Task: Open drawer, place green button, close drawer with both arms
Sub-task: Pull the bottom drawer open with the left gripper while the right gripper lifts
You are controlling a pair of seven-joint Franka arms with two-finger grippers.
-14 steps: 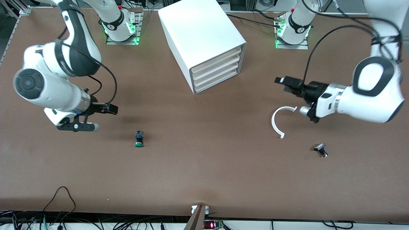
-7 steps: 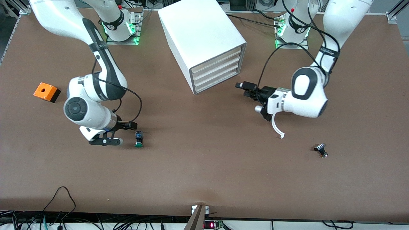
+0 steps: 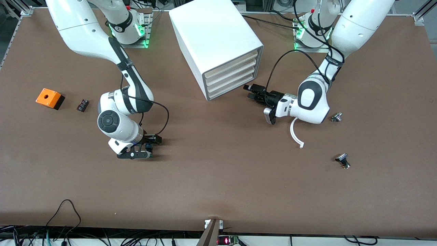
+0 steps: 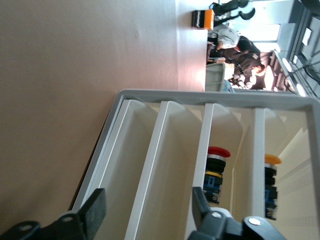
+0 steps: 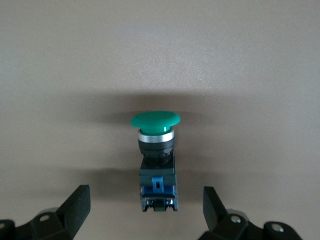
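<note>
The cabinet is standing with all four drawers shut. Two neighbouring drawers are holding a red-capped button and a yellow-capped button. The left hand is hovering open in front of them. The button is lying on the table at the cabinet's 7 o'clock, untouched between the fingers of the open right hand.

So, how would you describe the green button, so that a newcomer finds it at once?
Start at the white cabinet, then go toward the right arm's end of the table and nearer the front camera. The button lies there on the table between the open fingers of the right gripper. Only it has a green cap.
</note>
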